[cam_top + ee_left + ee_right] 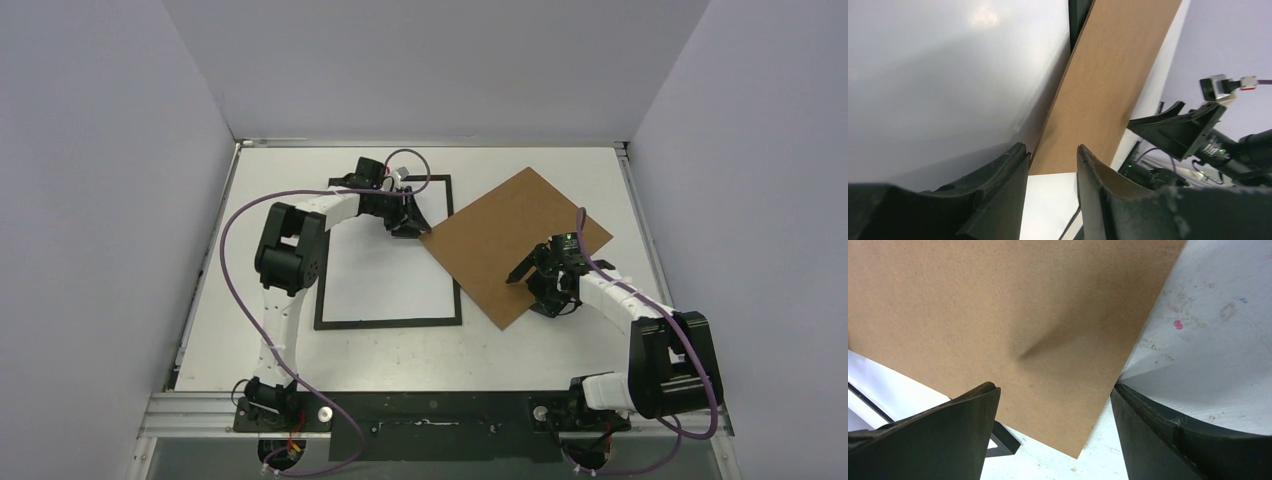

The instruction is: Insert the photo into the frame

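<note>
- Frame (390, 323) lay left-centre on worktop (540, 350); cardboard backing (495, 235) corner overlapped its right side.
- Left gripper (410, 222) there, jaws narrowly apart, empty.
- Right gripper (535, 282) gaped wide over backing, empty.

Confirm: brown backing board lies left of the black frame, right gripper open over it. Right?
One slip: the brown backing board lies to the right of the black frame, not the left, with its near corner overlapping the frame's right edge. The top external view shows this. The right gripper is open over the board, as you said.
</note>
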Controlling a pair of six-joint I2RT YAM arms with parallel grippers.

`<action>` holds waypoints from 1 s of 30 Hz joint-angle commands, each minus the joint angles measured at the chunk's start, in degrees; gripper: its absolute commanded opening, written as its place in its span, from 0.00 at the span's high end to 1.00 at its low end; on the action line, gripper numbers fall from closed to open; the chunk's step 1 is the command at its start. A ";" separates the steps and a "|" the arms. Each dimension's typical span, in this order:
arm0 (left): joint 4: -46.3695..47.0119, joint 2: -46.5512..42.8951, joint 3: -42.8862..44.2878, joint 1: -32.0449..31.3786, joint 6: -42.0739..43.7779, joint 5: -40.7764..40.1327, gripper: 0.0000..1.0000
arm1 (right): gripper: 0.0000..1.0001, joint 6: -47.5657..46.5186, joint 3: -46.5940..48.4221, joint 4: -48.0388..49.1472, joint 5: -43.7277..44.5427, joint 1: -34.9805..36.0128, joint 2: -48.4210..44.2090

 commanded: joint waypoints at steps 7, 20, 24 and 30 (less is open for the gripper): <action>30.75 -2.26 -7.42 -0.32 -26.49 16.04 0.68 | 0.19 2.08 -3.53 5.53 -2.57 0.32 2.45; 50.12 -2.10 -13.87 -1.12 -37.17 12.90 0.67 | 0.31 2.93 -4.17 7.70 -4.52 0.35 6.94; 53.24 -3.21 -15.54 -1.84 -38.40 11.74 0.67 | 0.31 3.43 -4.15 8.73 -5.16 0.36 7.75; 51.66 -4.86 -16.74 -1.94 -33.67 9.26 0.70 | 0.31 3.35 -4.08 9.03 -5.61 0.37 7.30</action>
